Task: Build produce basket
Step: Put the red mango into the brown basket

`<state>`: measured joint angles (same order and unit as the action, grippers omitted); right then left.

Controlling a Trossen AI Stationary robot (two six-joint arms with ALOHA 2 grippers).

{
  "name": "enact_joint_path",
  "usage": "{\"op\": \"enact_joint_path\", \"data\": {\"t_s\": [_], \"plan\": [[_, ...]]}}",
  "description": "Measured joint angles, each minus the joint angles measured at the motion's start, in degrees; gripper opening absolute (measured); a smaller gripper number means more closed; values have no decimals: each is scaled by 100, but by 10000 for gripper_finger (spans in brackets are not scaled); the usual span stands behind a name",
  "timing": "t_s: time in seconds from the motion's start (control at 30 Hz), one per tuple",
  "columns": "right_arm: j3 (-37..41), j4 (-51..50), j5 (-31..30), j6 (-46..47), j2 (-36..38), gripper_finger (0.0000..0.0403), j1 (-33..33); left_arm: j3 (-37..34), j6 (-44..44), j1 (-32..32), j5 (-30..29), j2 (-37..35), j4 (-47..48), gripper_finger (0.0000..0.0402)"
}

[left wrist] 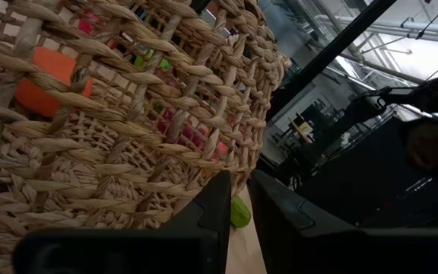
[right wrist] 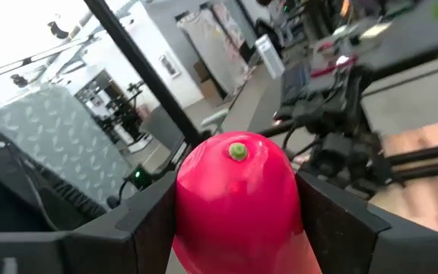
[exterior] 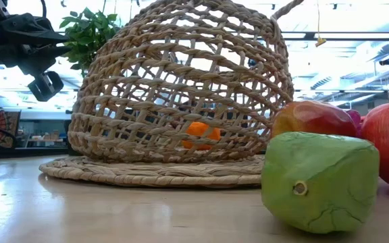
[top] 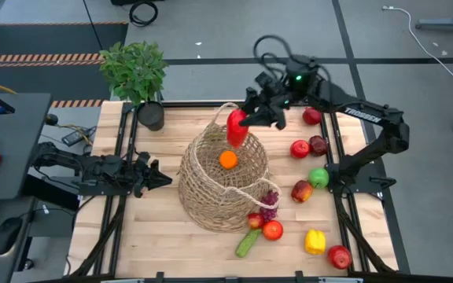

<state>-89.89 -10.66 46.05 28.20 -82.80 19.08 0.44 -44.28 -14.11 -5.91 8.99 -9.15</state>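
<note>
The tan wicker basket rests on its wide bottom at the table's middle, with an orange inside it. My right gripper hangs above the basket's far rim, shut on a red pepper. My left gripper lies low just left of the basket, its fingers nearly together, apart from the weave. Red apples, a green apple, purple grapes, a cucumber and a yellow pepper lie on the table right of and in front of the basket. My right gripper pinches the red pepper's body between its two fingers, one on each side. The stem end points toward the wrist. The pepper is lifted clear, over the basket's opening.
A leafy plant in a black pot stands at the table's far left corner. More red apples lie near the far right and the near right corner. The cucumber's end fills the low view's foreground.
</note>
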Motion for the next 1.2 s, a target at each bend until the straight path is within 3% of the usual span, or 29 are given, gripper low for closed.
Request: {"op": "enact_joint_path", "data": {"t_s": [0.4, 0.87, 1.2], "plan": [[2, -262, -819, -601, -327, 254, -584, -1, -2, 0, 0, 0, 0, 57], [2, -3181, -3483, -3256, -349, 254, -1253, 1, 0, 0, 0, 0, -2, 59], [2, -3762, -3596, -4037, -512, 254, -1342, -2, 1, 0, 1, 0, 6, 61]]}}
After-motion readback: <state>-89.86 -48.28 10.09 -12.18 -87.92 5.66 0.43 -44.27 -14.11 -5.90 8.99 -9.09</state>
